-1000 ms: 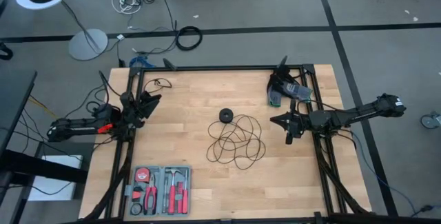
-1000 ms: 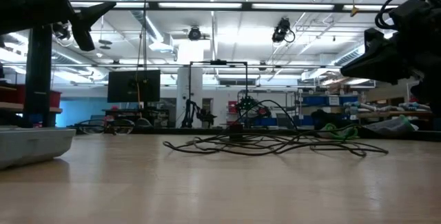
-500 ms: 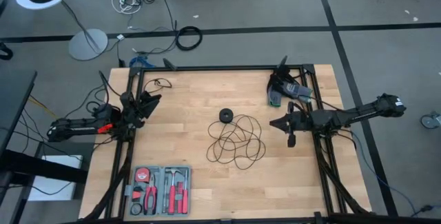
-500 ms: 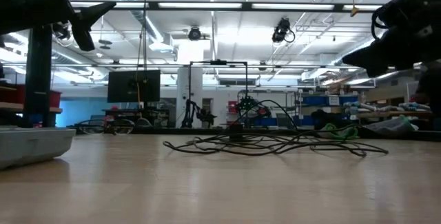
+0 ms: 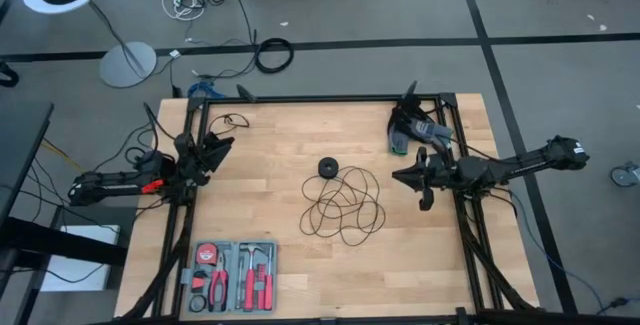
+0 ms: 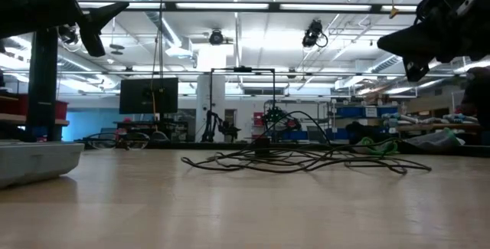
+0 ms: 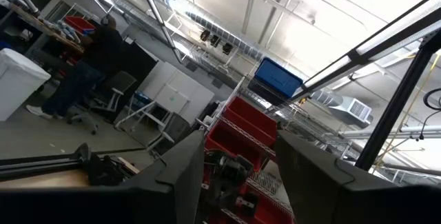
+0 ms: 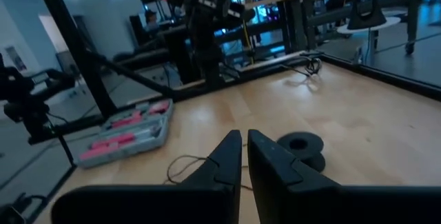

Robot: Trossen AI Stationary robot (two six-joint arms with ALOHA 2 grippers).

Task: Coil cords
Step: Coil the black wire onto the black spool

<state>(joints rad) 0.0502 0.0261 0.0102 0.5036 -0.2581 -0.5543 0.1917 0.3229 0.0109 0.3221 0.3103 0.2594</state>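
Observation:
The thin black cord (image 5: 343, 205) lies in loose overlapping loops on the middle of the wooden table. Its round black puck (image 5: 328, 168) rests flat at the far side of the loops. In the low view the cord (image 6: 291, 159) spreads flat on the tabletop. My right gripper (image 5: 397, 176) hovers to the right of the loops, shut, pointing level toward the table's left, with nothing in it. From its wrist view the puck (image 8: 300, 145) and part of the cord (image 8: 182, 163) lie ahead of the fingers. My left gripper (image 5: 226, 145) waits open at the table's left edge, tilted upward.
A grey tool case (image 5: 232, 276) with red-handled tools sits at the near left. Grey-green work gloves lie at the far right, close behind my right arm. A small black wire loop (image 5: 235, 120) sits at the far left. Black frame rails border the table.
My right gripper has rolled about its own axis and tipped up a little, staying shut at the same spot over the table. The cord and its puck have not moved.

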